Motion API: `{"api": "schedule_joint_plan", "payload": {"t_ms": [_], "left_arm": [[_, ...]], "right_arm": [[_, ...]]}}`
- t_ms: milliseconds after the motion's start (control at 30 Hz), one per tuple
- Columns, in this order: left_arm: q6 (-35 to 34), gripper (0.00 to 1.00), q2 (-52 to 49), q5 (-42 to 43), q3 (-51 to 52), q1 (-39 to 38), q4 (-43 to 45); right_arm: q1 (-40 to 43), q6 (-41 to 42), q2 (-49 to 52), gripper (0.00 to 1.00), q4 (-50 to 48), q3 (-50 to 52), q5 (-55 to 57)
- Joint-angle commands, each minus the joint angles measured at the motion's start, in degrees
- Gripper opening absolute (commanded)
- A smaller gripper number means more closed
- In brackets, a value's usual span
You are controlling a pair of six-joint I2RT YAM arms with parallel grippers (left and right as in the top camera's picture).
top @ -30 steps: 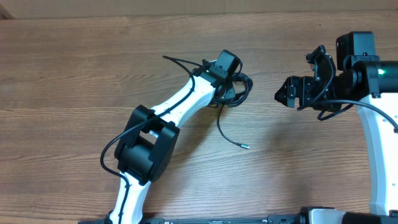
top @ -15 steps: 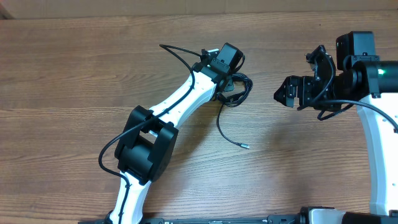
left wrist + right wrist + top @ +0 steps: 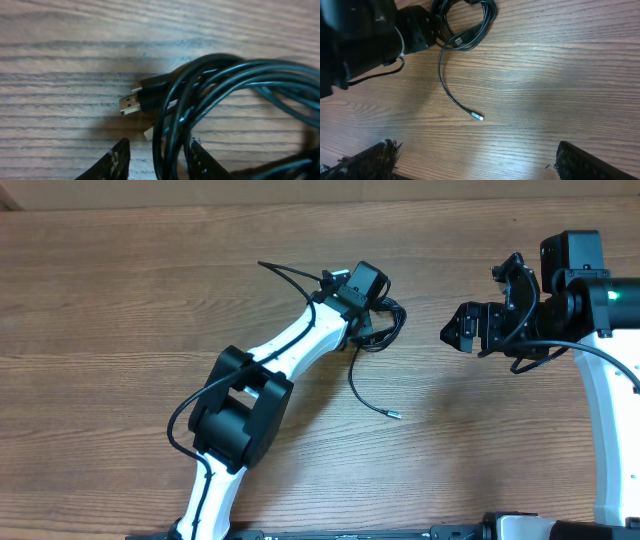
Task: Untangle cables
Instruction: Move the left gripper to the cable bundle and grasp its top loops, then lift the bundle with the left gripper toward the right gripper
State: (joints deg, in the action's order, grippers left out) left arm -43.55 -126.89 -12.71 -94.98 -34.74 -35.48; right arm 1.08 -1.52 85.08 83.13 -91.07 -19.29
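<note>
The cables [image 3: 388, 326] are a small coil of thin black cords near the table's middle, with one loose strand trailing down to a silvery plug tip [image 3: 393, 416]. My left gripper [image 3: 371, 321] is down over the coil's left side. In the left wrist view its fingers [image 3: 157, 162] are apart, with several coil strands [image 3: 225, 85] between them, nearer the right finger. A silvery USB plug [image 3: 131, 104] lies just ahead. My right gripper [image 3: 455, 330] hovers to the right of the coil, wide open and empty [image 3: 480, 162]. The right wrist view shows the coil [image 3: 472, 22] and plug tip [image 3: 478, 117].
The wooden table [image 3: 120, 300] spreads around the coil. The left arm's white links and black elbow [image 3: 240, 405] lie diagonally from the lower left. A thicker black arm wire [image 3: 285, 273] loops up behind the left wrist. The right arm's base [image 3: 600, 380] stands at the right edge.
My left gripper nudged slightly up and right over the coil, then came back to about where it was. The coil and the right arm have not visibly moved.
</note>
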Motion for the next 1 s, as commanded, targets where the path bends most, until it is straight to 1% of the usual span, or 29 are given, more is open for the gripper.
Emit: {"api": "schedule_joint_plan", "payload": {"t_ms": [0, 33, 233, 267, 333, 367, 533, 600, 633, 733, 767, 833, 900, 967], "left_arm": [[-0.4, 0.34, -2.3, -1.2, 0.6, 0.1, -0.2], [-0.4, 0.31, -2.6, -1.2, 0.6, 0.1, -0.4], [-0.4, 0.25, -3.1, -1.2, 0.6, 0.1, -1.0], [-0.4, 0.21, -3.1, -1.2, 0.6, 0.1, -0.9], [-0.3, 0.07, -3.1, -1.2, 0.6, 0.2, -0.9], [-0.1, 0.04, -2.9, -1.2, 0.5, 0.3, -0.9], [3.1, 0.04, -0.1, 0.0, -1.7, 1.6, -4.0], [9.1, 0.04, 2.0, 3.8, -3.1, 2.0, -4.3], [13.8, 0.04, 3.5, 7.3, -4.1, 2.1, -4.3], [23.4, 0.04, 7.5, 16.3, -5.7, 2.5, -4.4], [25.6, 0.04, 9.0, 19.4, -5.9, 2.8, -4.4], [27.8, 0.04, 12.2, 24.5, -6.1, 3.4, -4.8], [27.7, 0.04, 16.0, 28.7, -6.1, 4.6, -6.6], [27.7, 0.04, 18.1, 29.9, -6.1, 5.5, -8.3]], "right_arm": [[0.1, 0.0, -0.4, 1.00, 0.0, -1.2, -0.3], [0.1, 0.0, -0.4, 1.00, 0.1, -1.2, -0.3], [0.1, 0.0, -0.3, 1.00, -0.1, -1.2, -0.3], [0.1, 0.0, -0.2, 1.00, -0.1, -1.2, -0.3], [0.1, 0.0, -0.1, 1.00, -0.2, -1.2, -0.3], [0.1, 0.0, -0.1, 1.00, -0.3, -1.2, -0.3], [0.1, 0.0, -0.1, 1.00, -1.4, -1.2, -0.3], [0.1, 0.0, -0.1, 1.00, -1.9, -1.2, -0.3], [0.1, 0.0, -0.1, 1.00, -2.1, -1.2, -0.4], [0.1, 0.0, -0.1, 1.00, -3.1, -1.2, -1.7], [0.1, 0.0, -0.1, 1.00, -3.4, -1.2, -2.7], [0.1, 0.0, -0.1, 1.00, -3.9, -1.2, -4.4], [0.1, 0.0, -0.1, 1.00, -5.0, -1.2, -8.7], [-0.2, 0.0, -0.1, 0.99, -6.0, -1.2, -11.1]]}}
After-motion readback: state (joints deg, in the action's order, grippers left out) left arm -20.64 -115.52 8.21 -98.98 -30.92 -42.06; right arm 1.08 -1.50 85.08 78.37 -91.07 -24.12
